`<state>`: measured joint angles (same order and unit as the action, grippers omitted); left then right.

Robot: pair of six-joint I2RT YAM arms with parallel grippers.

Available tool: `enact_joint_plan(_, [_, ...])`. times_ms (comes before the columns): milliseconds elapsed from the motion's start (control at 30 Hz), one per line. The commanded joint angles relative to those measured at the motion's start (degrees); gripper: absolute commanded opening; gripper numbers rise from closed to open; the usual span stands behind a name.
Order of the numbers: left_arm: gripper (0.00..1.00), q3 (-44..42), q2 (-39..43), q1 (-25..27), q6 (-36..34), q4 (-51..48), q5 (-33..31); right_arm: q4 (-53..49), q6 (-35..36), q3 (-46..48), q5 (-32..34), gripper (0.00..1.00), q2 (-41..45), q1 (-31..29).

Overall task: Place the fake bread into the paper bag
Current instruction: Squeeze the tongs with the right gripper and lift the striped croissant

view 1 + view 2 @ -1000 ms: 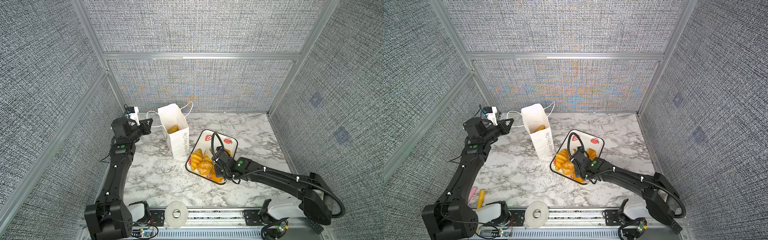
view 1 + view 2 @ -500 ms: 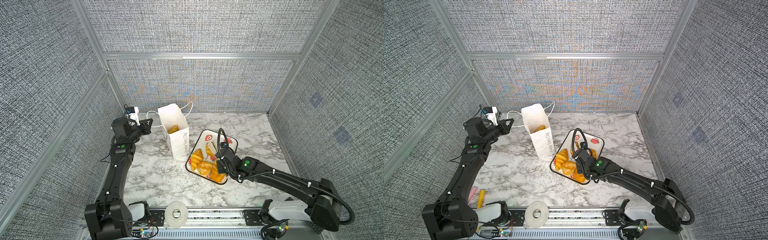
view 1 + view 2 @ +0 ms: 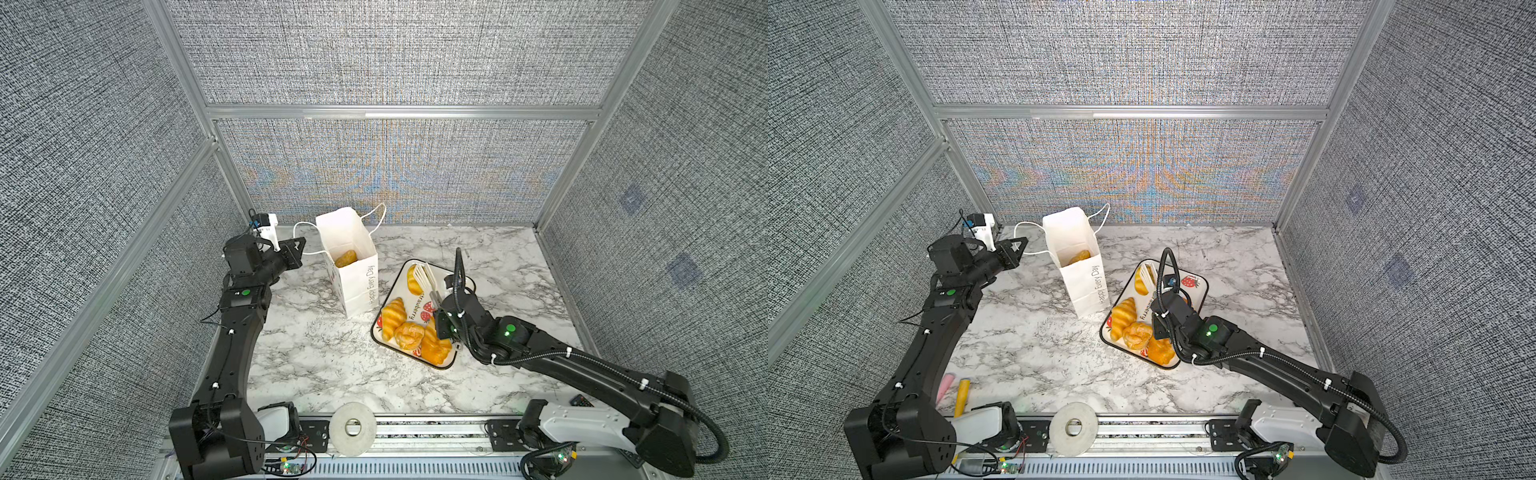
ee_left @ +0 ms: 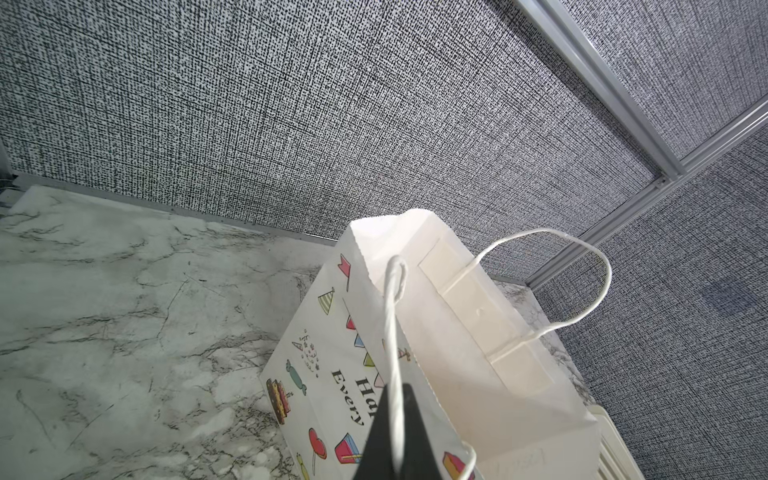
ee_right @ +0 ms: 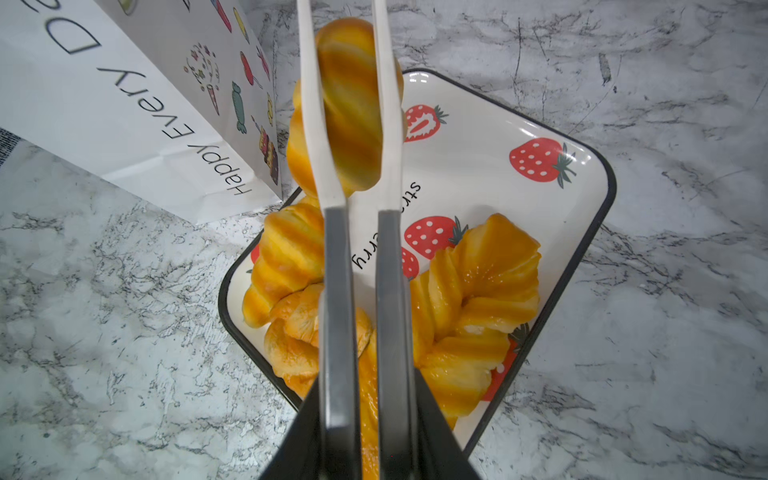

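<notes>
The white paper bag [image 3: 353, 270] [image 3: 1084, 282] stands open at the back, with one fake bread [image 3: 346, 258] [image 3: 1080, 256] inside. My left gripper [image 3: 297, 249] [image 4: 397, 415] is shut on the bag's near cord handle [image 4: 392, 332] and holds it out to the left. My right gripper [image 3: 436, 309] [image 5: 359, 415] is shut on grey-handled tongs [image 5: 336, 270]. The tongs' white tips pinch a ridged loaf [image 5: 351, 108] [image 3: 413, 279] over the far end of the strawberry tray [image 3: 446, 270]. A croissant [image 3: 392, 316], a roll [image 3: 409, 336] and another piece [image 3: 434, 347] lie on the tray.
The tray's black rim [image 5: 609, 183] sits close to the bag's right side [image 5: 124, 104]. A tape roll [image 3: 352, 426] lies on the front rail. A pink and a yellow object [image 3: 961, 390] lie front left. Grey walls close in the left, back and right.
My right arm has moved the tongs from the near pile toward the tray's far end, with a loaf now between the tips. The left arm and bag have not moved.
</notes>
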<state>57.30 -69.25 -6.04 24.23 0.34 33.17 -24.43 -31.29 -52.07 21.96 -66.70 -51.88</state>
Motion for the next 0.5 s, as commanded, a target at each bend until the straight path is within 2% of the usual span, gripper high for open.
enact_joint_plan(0, [0.0,-0.08,0.0,0.02,-0.32,0.98,0.42,4.39,0.96,-0.48,0.46,0.27,0.85,-0.06])
enact_joint_plan(467, [0.0,-0.08,0.13,-0.02,-0.37,0.9,0.32,12.42,3.14,-5.84,-1.39,0.27,-0.96,-0.07])
